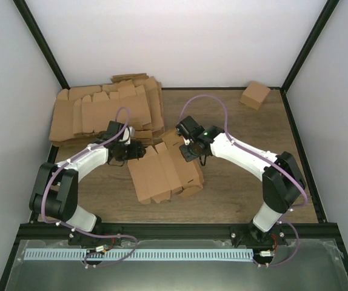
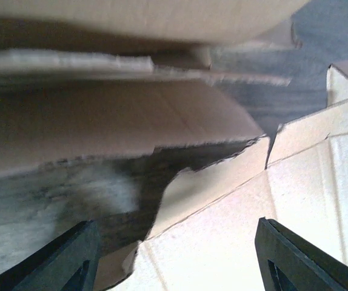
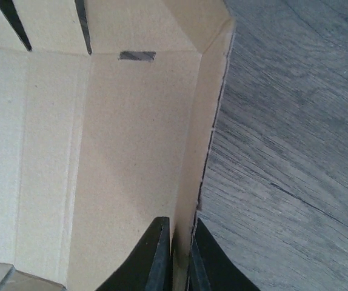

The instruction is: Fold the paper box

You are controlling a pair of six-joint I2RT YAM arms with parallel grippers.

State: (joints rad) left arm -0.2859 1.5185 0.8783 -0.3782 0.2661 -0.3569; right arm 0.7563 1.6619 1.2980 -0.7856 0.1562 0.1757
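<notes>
The paper box (image 1: 165, 173) lies flat mid-way across the table (image 1: 240, 194), beside the pile of blanks (image 1: 101, 112). The right gripper (image 3: 180, 227) pinches its far-right edge; the left gripper (image 2: 177, 223), spread, seems to hover over its far-left corner.

Matt brown cardboard paper box (image 1: 162, 173), rough fibrous cut edges, wood-grain table (image 1: 234, 194), low sheen

We record the paper box (image 1: 162, 173) as plain brown, the stacked blanks (image 1: 101, 112) likewise brown, the tabletop (image 1: 234, 194) dark wood-grain.
</notes>
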